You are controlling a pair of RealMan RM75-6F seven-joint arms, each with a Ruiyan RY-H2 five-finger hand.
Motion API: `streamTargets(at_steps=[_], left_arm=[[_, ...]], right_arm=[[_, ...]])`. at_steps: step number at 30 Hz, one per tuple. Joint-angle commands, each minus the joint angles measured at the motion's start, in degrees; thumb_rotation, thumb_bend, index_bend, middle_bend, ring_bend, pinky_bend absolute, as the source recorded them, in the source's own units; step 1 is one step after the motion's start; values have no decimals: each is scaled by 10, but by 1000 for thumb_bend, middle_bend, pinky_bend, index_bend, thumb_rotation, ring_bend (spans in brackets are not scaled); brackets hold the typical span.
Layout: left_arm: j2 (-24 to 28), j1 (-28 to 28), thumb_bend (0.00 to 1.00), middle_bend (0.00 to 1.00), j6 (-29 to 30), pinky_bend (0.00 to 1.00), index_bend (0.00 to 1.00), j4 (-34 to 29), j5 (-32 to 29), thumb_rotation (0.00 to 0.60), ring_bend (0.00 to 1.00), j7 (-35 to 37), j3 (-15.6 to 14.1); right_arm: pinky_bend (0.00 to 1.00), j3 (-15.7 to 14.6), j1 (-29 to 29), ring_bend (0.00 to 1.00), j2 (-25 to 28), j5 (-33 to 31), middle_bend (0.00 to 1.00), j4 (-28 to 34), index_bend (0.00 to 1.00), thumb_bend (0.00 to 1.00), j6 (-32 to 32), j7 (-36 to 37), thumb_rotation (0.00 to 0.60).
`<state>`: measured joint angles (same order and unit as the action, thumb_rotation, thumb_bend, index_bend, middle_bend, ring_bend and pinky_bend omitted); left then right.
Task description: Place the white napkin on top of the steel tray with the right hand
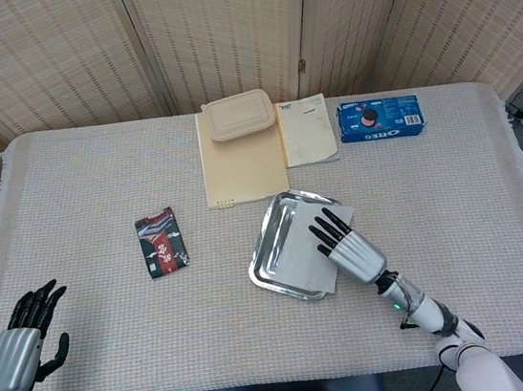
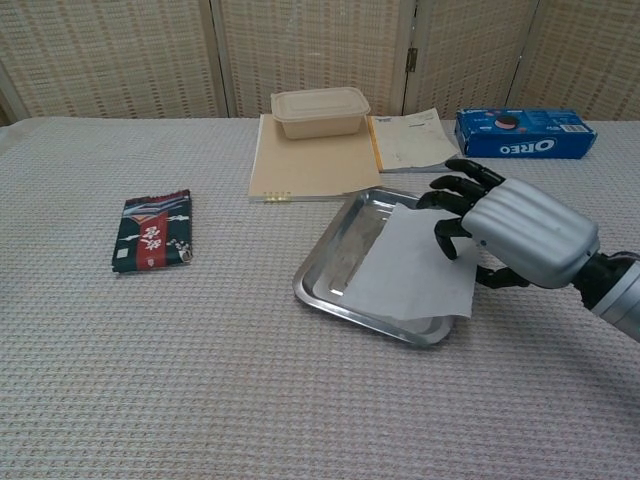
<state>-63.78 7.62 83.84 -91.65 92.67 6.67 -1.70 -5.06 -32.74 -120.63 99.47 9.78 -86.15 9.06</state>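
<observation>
Napkin [image 2: 410, 272]: plain white, thin, roughly square sheet, flat with no visible folds. It lies in the tray [image 2: 340, 250], covering most of the tray's half nearest the right hand [image 2: 505, 228]; its corner nearest the hand's palm laps over the rim.

Tray: shiny steel, rectangular with rounded corners, sitting askew on the woven tabletop [image 2: 200, 380]. The strip farthest from the hand is bare metal.

Right hand: over the napkin's edge, palm down, dark fingers [image 2: 452, 195] spread and extended, grasping the napkin there. Head view shows the same hand [image 1: 345, 245] across the napkin [image 1: 303, 253].

Left hand [image 1: 19, 348]: well apart from the tray, at the tabletop's near edge, fingers apart, empty.

Beyond the right hand's fingertips: notebook [image 2: 310, 160], container [image 2: 320, 111], Oreo box [image 2: 525, 132]. Pouch [image 2: 152, 243] well off toward the left hand.
</observation>
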Motion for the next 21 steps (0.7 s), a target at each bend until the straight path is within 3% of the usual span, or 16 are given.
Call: streamTargets(at_steps=[1, 5, 8, 21], left_arm=[[1, -1, 629, 0, 2, 0, 0, -2, 1, 600, 0, 0, 0], [2, -2, 629, 0, 4, 0, 0, -4, 4, 600, 0, 1, -1], [1, -1, 632, 0, 2, 0, 0, -4, 1, 600, 0, 1, -1], [3, -1, 673, 0, -4, 0, 0, -8, -3, 600, 0, -1, -1]], right_arm=[[0, 0, 2, 79, -3, -3, 189, 2, 669, 550, 8, -5, 600], [0, 6, 6, 3, -7, -14, 41, 10, 262, 550, 31, -21, 600], [0, 18, 5, 0, -3, -30, 0, 38, 17, 550, 57, -18, 600], [0, 34, -26, 0, 49, -44, 0, 186, 0, 550, 104, -80, 600]])
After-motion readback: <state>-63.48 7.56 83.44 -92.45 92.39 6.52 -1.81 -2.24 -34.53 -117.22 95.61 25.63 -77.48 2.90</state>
